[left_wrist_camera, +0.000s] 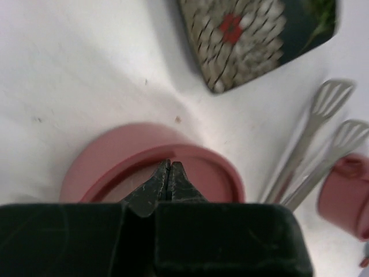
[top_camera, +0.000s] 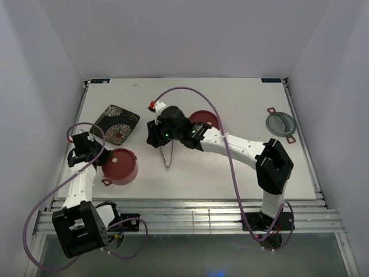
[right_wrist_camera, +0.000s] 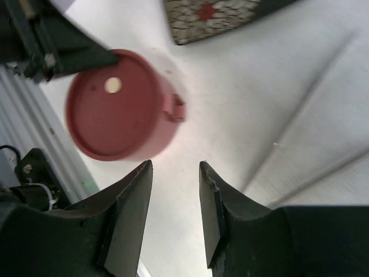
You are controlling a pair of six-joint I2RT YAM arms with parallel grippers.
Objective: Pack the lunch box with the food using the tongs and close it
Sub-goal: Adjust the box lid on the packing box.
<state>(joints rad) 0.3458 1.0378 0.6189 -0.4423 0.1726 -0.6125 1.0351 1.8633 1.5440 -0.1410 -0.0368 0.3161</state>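
Red lunch box tier (top_camera: 120, 166) is sitting lidded at lower left beside the left gripper (left_wrist_camera: 169, 167), which is clamped on nothing, while the right gripper (right_wrist_camera: 174, 167), jaws partly apart and empty, is hanging near the tongs (top_camera: 167, 161), with stacking seemingly remaining.

The plate (top_camera: 115, 124) lies far left on the desk (top_camera: 230, 173). The lunch box tier (top_camera: 120, 166) sits nearer, the tongs (top_camera: 167, 157) are right of it, and the round lid (top_camera: 281, 123) is far right.

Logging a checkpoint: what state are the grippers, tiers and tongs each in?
Left gripper, shut, nothing held.
Right gripper, open, empty.
Near tier, lid on.
Far tier, mostly hidden, cannot tell.
Tongs, lying on table, ungripped.
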